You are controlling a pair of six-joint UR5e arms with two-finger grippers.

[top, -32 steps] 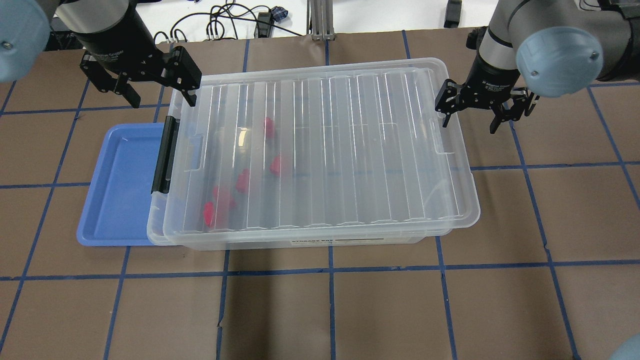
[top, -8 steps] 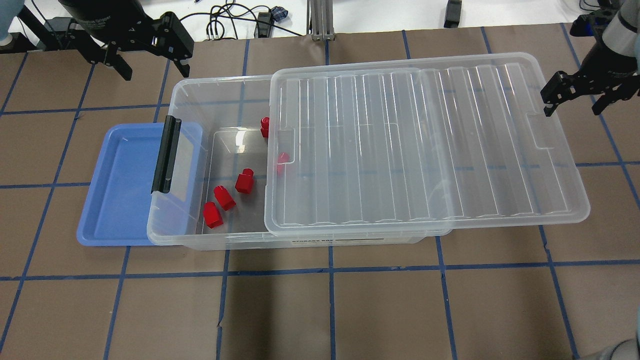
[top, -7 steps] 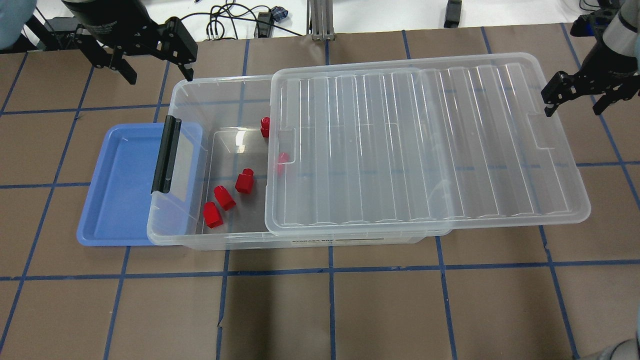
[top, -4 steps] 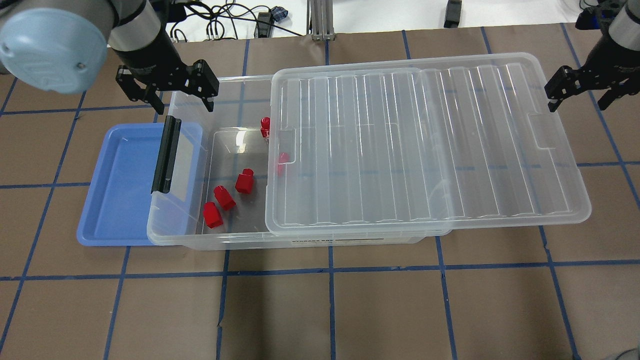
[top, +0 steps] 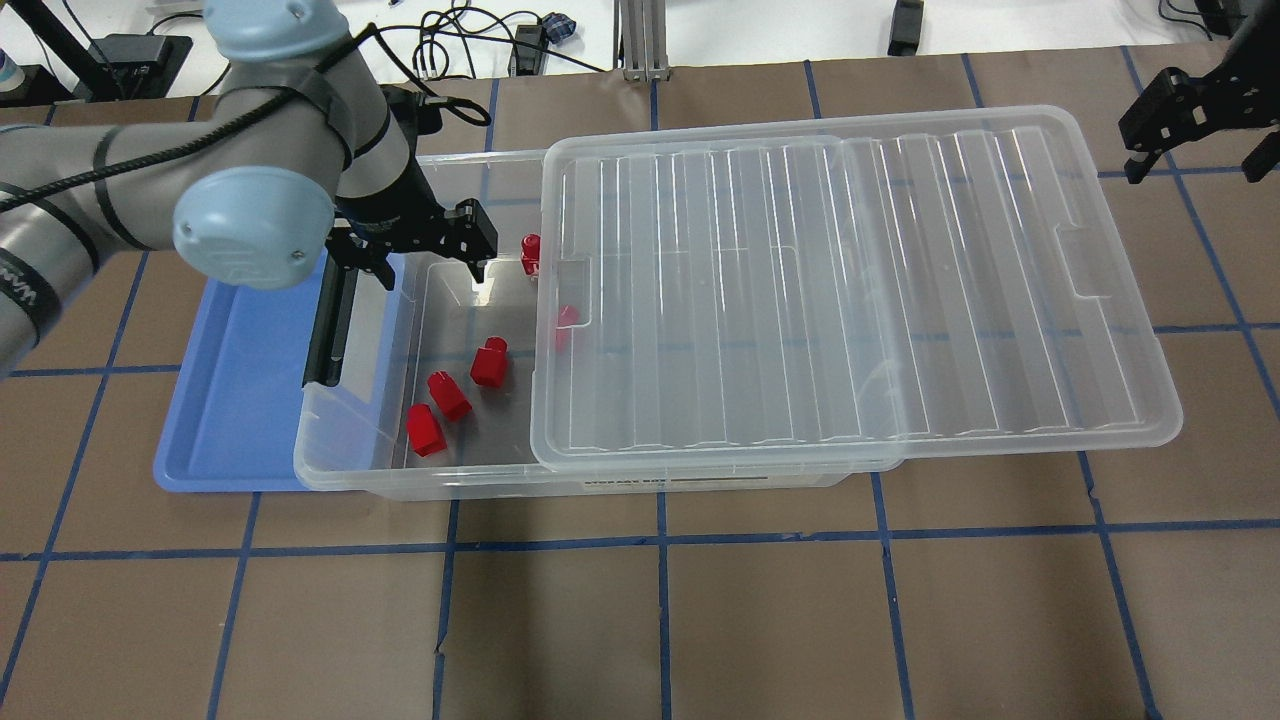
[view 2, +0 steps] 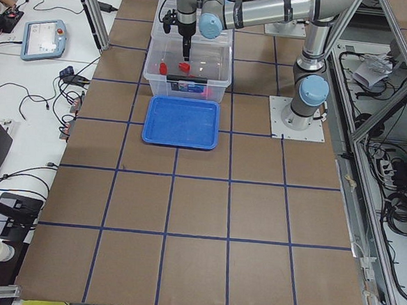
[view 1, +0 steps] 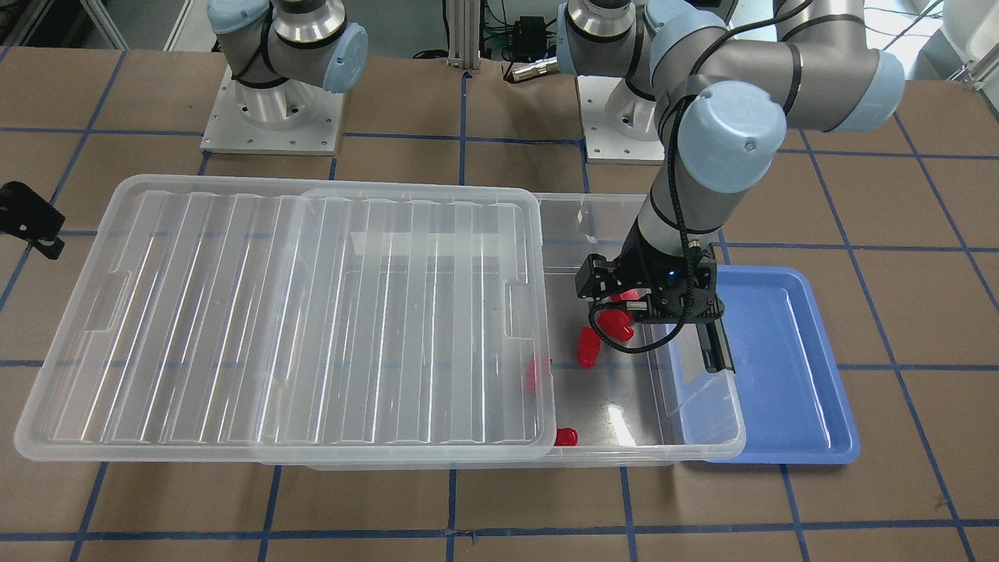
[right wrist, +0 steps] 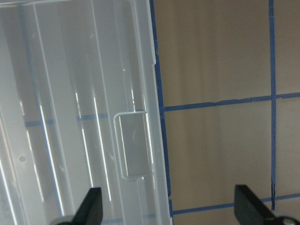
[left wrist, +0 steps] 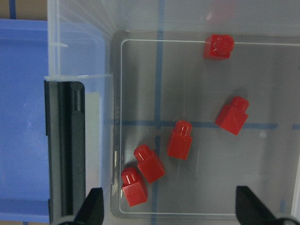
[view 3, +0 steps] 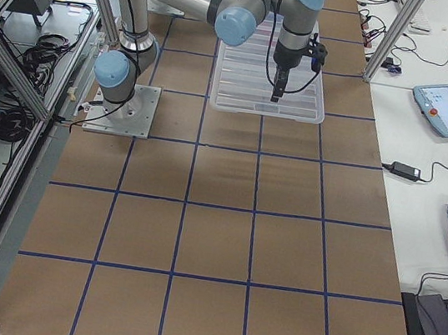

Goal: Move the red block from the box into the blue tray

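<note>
The left hand points straight down with its fingers spread wide. One fingertip is over the black latch end wall and the other is over the bare floor of the box. The fingers line up along the box's long side. Its wrist bends down from a forearm that reaches in across the blue tray. Below the hand, five red pieces lie on the box floor. The red block nearest the hand's midline lies on its side, and two more lie close together toward the latch-end corner. The ribbed lid rests askew on the box and overhangs its far end, leaving the latch end uncovered. The tray lies on the counter just beside that end. The right hand is also spread wide and hangs over the lid's outer edge, well apart from the blocks.
</note>
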